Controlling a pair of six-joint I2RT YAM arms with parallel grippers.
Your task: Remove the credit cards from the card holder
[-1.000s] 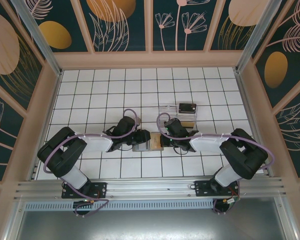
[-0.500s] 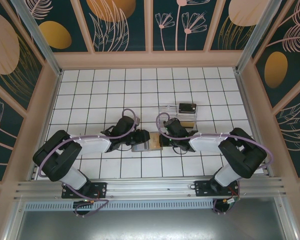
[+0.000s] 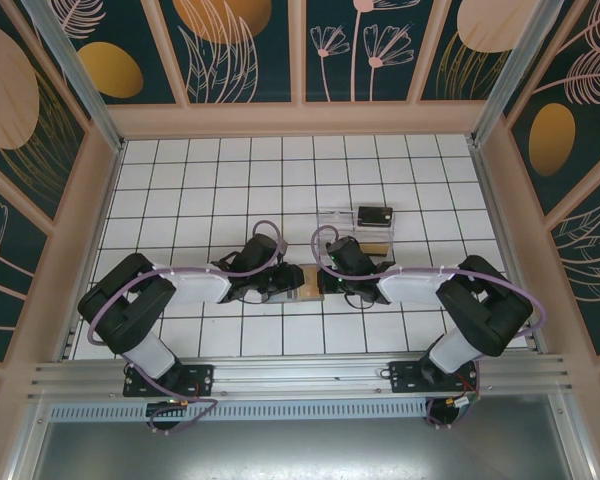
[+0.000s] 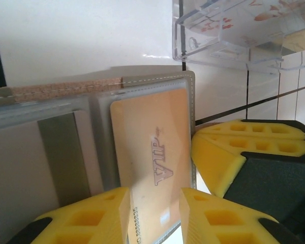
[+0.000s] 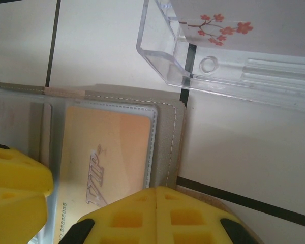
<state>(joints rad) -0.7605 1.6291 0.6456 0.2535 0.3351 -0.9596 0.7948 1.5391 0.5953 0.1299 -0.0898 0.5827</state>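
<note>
Lying open and flat on the table (image 3: 180,180), the holder (image 3: 302,281) is found mid-frame in the top view, with a hand at each side. A gold VIP card (image 4: 152,147) is tucked under the clear window of one panel, one short end reaching the lower edge of the left wrist view. The left hand (image 4: 155,198) is parted a bit, with fingers set either side of that end; nothing there can be called clamped. The right hand (image 5: 157,201) is clenched on the holder's rim, probably to pin it. A dark card (image 3: 375,215) is seen by the tray (image 5: 203,66), upper right of centre in the top view.

Handling-wise, the card should be light, stiff and pretty slick, so it's best pinched at that short end and slid straight out along the pocket. The holder is judged soft and light, so it'll likely get dragged along unless held down.
</note>
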